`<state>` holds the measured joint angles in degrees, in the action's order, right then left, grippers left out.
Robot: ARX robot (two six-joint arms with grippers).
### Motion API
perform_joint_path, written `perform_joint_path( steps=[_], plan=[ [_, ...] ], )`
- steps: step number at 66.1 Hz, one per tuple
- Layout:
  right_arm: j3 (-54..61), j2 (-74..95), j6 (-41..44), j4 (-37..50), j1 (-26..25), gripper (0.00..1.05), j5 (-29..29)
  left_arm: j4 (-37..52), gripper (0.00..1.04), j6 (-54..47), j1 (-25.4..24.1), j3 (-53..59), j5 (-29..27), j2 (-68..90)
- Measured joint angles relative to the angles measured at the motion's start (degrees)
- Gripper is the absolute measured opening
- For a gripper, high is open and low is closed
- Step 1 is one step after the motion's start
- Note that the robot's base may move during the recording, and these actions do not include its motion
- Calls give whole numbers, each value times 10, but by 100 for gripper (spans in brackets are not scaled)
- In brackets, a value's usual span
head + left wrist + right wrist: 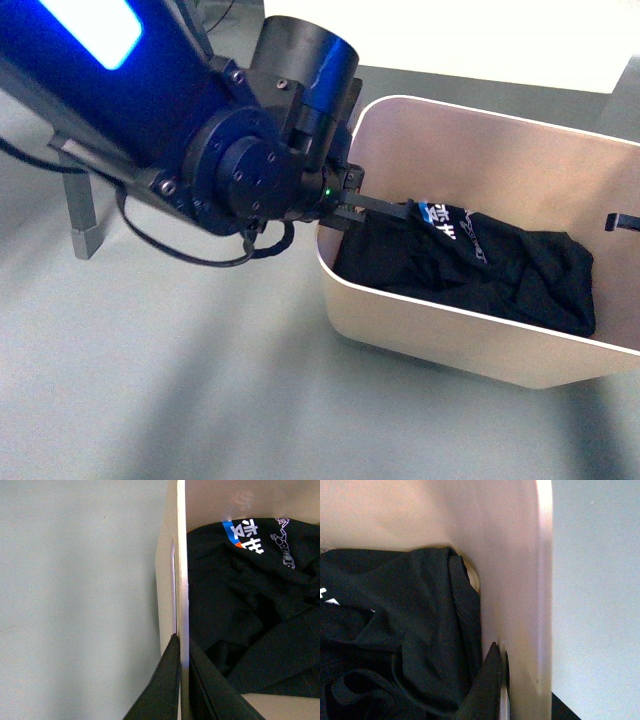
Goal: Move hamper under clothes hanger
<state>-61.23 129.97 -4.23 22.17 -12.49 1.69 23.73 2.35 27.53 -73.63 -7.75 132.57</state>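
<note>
Occupying the right half of the front frame: hamper (480, 340), well apart from the clothes hanger (82, 215) leg at upper left. Contents: black garment (480, 265). Left gripper (182, 690) was clamped on one short wall. Right gripper (525, 702) straddled the opposite wall, closure unclear. Risk judged: rim slipping free or tub tipping under uneven pull.

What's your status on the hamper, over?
Both clamped: left gripper, right gripper, one per end wall of hamper. Hamper on floor, black clothing inside. Grey rack off left, nothing between.
</note>
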Motion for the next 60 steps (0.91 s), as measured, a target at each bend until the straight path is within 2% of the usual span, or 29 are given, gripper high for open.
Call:
perform_joint_path(
  steps=[26,37,46,60],
  plan=[
    [-95,82,1,-81,8,3,0,-178,4,7,8,-148,-44,88],
    [-108,99,5,-85,12,3,0,-206,4,14,10,-161,-48,105],
    [-108,109,11,-72,12,5,2,-208,22,11,9,-162,-44,108],
    [-94,103,9,-18,11,40,13,-155,57,6,12,-144,-21,90]
  ],
)
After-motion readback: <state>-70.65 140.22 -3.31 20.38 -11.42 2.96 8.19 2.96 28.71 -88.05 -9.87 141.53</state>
